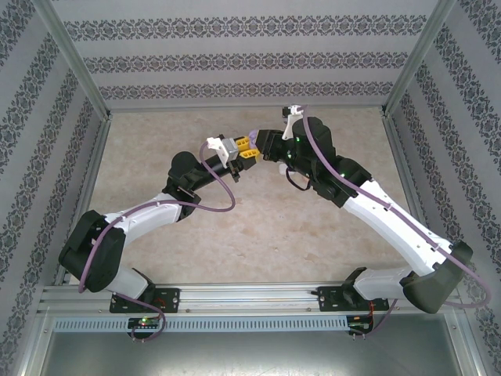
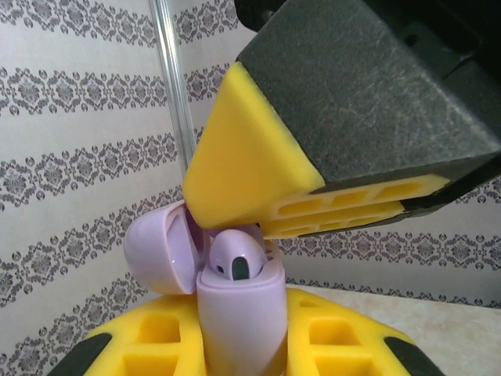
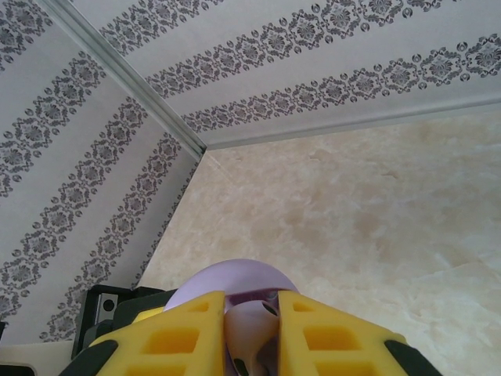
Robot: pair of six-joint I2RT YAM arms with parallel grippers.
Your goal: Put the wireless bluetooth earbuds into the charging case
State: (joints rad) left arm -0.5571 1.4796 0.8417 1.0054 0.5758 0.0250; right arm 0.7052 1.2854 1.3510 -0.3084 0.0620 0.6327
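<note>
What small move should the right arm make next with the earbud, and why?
Probably push the right pincer a little further toward the case, then let go. The earbud sits in its opening but its head stands above the rim, gripped by that pincer. The left pincer holds the case, and the lid is open.

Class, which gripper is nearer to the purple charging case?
Left. The left gripper clamps the purple charging case by its body; the right gripper sits just above its open mouth, pinching the purplish earbud there.
</note>
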